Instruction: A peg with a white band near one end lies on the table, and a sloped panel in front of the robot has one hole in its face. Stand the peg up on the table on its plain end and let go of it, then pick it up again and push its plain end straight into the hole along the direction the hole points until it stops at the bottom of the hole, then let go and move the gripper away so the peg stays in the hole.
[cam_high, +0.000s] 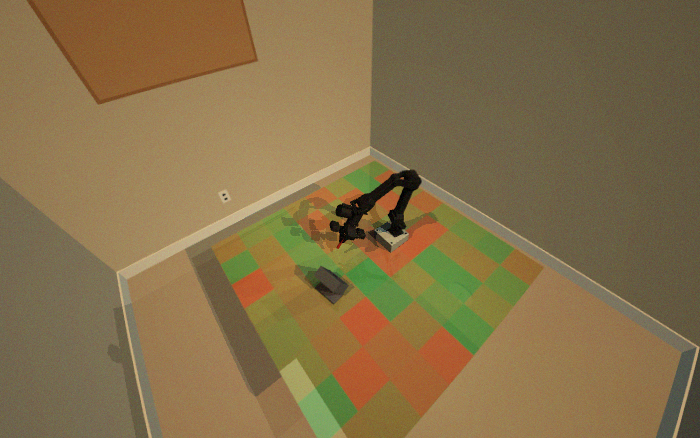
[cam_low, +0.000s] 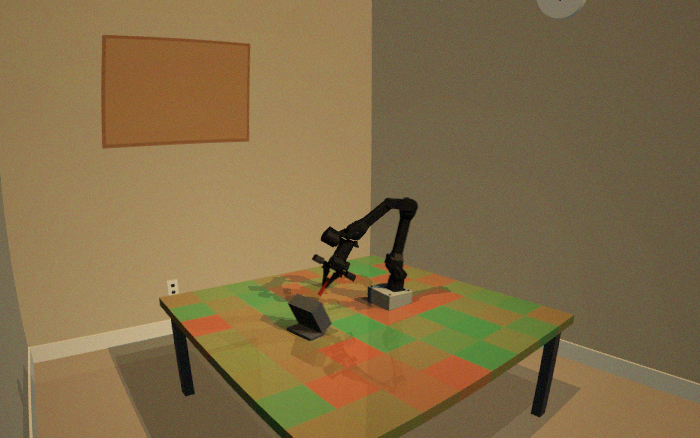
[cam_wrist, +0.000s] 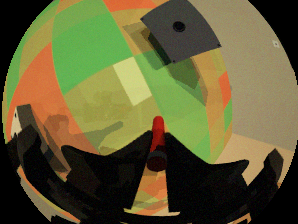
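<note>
The gripper (cam_high: 342, 238) (cam_low: 325, 285) (cam_wrist: 157, 135) was closed down to a narrow gap, pinching the red peg (cam_high: 339, 244) (cam_low: 323, 288) (cam_wrist: 158, 129), which slanted out from between its fingertips above the table (cam_high: 382, 389) (cam_low: 412, 371) (cam_wrist: 92, 62). Beyond the peg, near yet apart from it, stood the dark sloped panel (cam_high: 330, 283) (cam_low: 311, 312) (cam_wrist: 195, 40) with its one round hole (cam_wrist: 179, 26); farther out, a corkboard (cam_high: 165, 46) (cam_low: 175, 92) hung on the wall
</note>
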